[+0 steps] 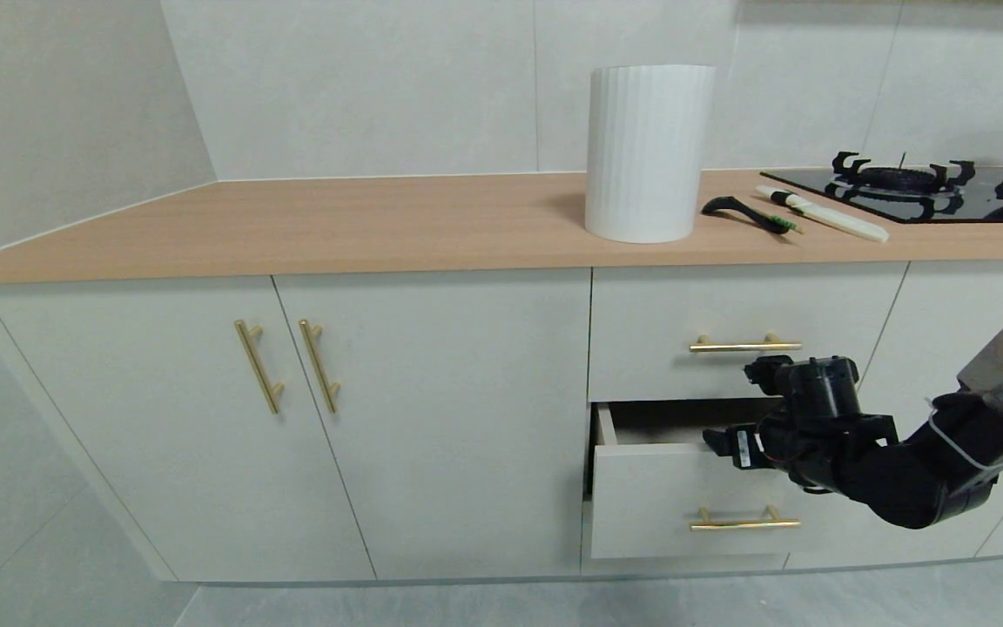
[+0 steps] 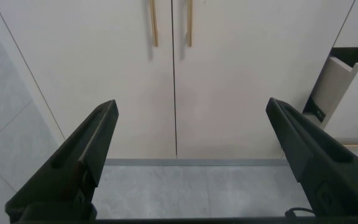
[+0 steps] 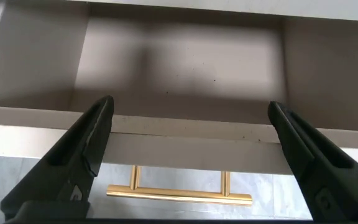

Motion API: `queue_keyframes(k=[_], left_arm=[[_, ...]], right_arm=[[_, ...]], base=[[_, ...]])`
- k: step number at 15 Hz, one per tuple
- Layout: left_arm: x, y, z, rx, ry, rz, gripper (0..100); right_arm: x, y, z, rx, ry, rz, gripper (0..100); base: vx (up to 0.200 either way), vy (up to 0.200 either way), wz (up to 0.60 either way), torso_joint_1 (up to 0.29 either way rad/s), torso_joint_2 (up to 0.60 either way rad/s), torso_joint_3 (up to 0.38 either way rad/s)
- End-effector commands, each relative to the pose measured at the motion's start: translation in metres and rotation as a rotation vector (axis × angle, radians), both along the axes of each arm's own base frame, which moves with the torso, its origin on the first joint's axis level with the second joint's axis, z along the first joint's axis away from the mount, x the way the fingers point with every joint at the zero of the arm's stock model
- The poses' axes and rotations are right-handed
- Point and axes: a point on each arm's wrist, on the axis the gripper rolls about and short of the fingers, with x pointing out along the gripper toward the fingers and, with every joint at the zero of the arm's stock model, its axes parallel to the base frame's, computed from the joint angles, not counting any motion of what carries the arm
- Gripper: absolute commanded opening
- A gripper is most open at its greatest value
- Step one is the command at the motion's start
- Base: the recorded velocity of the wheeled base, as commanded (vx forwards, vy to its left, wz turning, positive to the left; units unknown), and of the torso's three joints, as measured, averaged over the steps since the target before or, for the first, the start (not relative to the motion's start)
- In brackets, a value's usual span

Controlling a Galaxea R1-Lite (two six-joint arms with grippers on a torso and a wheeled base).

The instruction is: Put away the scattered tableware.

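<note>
Right gripper [image 1: 722, 444]: black wedge-shaped fingers [image 3: 82, 155] spread, over open matte-white drawer [image 1: 667, 496] with slim brass bar handle [image 1: 743, 522].

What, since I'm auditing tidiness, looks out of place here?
The lower drawer stands partly open and looks empty, the open right gripper at its front. A black utensil and a white knife lie loose on the countertop beside the hob.

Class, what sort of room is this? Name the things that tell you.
Most likely a kitchen: a gas hob set in a wooden countertop, and a drawer open below it.
</note>
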Motion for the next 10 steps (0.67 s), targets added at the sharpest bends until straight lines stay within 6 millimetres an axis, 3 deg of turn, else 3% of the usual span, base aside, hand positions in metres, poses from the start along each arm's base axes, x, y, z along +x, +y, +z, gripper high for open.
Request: queue_keyframes(k=[1,10], left_arm=[[0.000,0.000,0.000,0.000,0.000,0.001,100],[0.000,0.000,0.000,0.000,0.000,0.001,100]], right_arm=[[-0.001,0.000,-0.003,-0.005,0.014,0.001,100],[-0.019,-0.003,0.014,-0.043,0.119,0.029,100]], base=[[0.000,0.000,0.00,0.000,0.00,0.000],[0.000,0.000,0.00,0.000,0.00,0.000]])
